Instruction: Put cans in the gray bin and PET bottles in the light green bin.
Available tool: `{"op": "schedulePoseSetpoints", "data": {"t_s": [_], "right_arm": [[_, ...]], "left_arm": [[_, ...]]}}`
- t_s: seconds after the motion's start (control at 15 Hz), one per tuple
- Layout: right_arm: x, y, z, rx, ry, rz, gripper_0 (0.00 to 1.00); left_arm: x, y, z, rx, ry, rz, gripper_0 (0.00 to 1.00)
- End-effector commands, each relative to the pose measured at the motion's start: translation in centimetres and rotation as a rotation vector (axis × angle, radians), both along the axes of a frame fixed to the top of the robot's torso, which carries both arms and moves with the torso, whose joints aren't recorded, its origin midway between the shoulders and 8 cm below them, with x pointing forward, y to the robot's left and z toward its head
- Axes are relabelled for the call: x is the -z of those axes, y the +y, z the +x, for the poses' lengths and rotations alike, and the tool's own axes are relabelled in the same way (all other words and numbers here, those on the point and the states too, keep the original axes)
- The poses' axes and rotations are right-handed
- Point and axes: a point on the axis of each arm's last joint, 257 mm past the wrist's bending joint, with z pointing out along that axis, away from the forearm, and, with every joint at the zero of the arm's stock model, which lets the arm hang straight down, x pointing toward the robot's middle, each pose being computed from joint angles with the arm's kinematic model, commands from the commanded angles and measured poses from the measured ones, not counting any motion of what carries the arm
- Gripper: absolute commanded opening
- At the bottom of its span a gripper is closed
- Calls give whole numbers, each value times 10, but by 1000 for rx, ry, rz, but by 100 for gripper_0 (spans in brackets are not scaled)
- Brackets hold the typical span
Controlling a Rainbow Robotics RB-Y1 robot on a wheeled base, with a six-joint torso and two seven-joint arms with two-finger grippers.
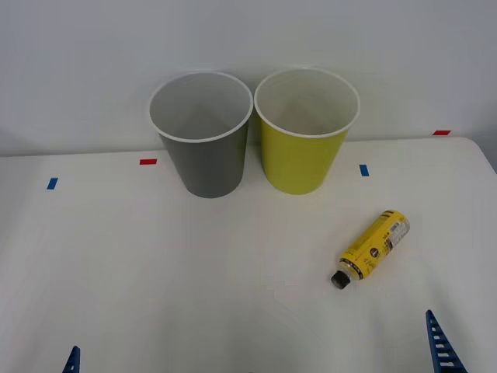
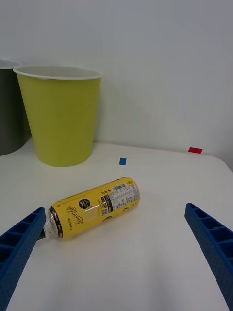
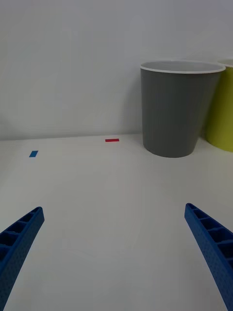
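PET bottle (image 1: pixel 371 249) first, from the front: it lies on its side on the white table (image 1: pixel 155 280), well to the robot's right of centre, black cap pointing back toward the robot. Behind it stand the gray bin (image 1: pixel 203 148) and the light green bin (image 1: pixel 304 140), side by side and nearly touching, both looking empty. Blue fingertips poke up at the near edge — the left gripper's at the left corner, the right gripper's at the right.

From the right wrist, the right gripper (image 2: pixel 116 252) is spread wide, with the bottle (image 2: pixel 94 208) lying crosswise near it, its cap end close by one finger, and the green bin (image 2: pixel 60 116) well beyond.

From the left wrist, the left gripper (image 3: pixel 116 252) is also wide open and holds nothing; bare table lies ahead of it and the gray bin (image 3: pixel 177 109) stands farther off.

I'd say nothing is sorted yet — the reach for the bottle is the step in hand. Next, the right arm should centre its fingers across the bottle's body, close, then lift it over the green bin's rim.
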Motion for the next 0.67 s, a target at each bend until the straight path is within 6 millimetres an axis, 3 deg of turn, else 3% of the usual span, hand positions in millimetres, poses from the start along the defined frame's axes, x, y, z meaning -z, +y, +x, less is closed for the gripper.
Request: {"op": "schedulePoseSetpoints", "data": {"t_s": [0.07, 0.67], "right_arm": [[0, 0, 0, 0, 0, 0, 100], [0, 0, 0, 0, 0, 0, 100]], "left_arm": [[0, 0, 0, 0, 0, 0, 100], [0, 0, 0, 0, 0, 0, 100]]}}
